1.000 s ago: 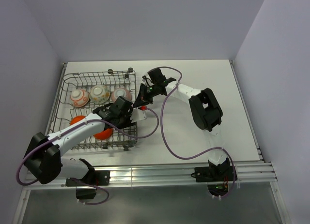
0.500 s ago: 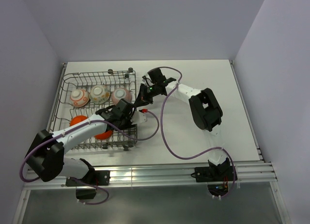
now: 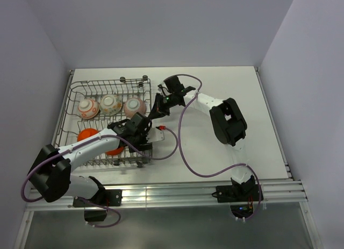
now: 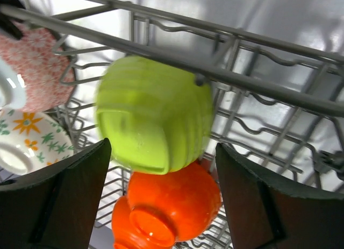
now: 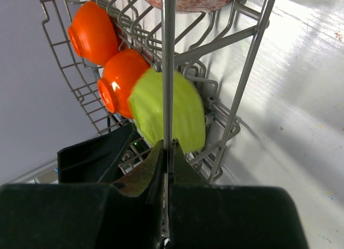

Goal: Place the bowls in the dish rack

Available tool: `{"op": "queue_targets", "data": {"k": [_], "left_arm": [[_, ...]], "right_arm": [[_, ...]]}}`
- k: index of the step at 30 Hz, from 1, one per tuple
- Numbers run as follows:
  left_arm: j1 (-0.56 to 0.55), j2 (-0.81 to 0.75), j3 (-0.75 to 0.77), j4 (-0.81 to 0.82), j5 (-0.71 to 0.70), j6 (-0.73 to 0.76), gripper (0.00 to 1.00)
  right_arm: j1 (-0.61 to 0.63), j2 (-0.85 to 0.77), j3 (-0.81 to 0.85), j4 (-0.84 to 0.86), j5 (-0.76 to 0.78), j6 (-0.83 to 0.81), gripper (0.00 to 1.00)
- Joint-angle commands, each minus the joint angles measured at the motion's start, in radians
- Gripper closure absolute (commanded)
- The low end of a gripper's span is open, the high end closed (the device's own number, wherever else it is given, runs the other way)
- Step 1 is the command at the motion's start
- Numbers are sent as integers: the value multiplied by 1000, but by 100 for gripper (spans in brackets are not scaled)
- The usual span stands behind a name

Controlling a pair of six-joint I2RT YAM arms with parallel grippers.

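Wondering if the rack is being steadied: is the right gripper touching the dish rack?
Touching. In the right wrist view, the right gripper pinches one wire of the dish rack between its closed fingers.

dish rack (image 3: 102, 87): grey wire, left side of desk
patterned bowls (image 3: 110, 105): three, far row
orange bowls (image 5: 121, 79): two, near row, tilted
lime-green bowl (image 4: 153, 114): touching orange, tilted

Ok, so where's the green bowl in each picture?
Top: hidden under the left arm, at the near right corner of the rack.
Left wrist: green bowl in the middle, above an orange bowl.
Right wrist: middle, behind a rack wire.
Shared landmark: that orange bowl beside it, visible in all three.
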Motion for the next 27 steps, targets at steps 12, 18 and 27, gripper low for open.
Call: {"op": "queue_targets", "data": {"k": [12,18,27], "left_arm": [[-34,-94,60,-137,98,-81,12],[-43,-131,144,-192,96,-137,10],[-17,-218,216,-169,133,-302,0]], "right_arm": [[2,4,37,-2,-12,-68,100],[2,-6,40,-21,-3,-97,100],[-2,-22,43,-68,20,-137,83]]}}
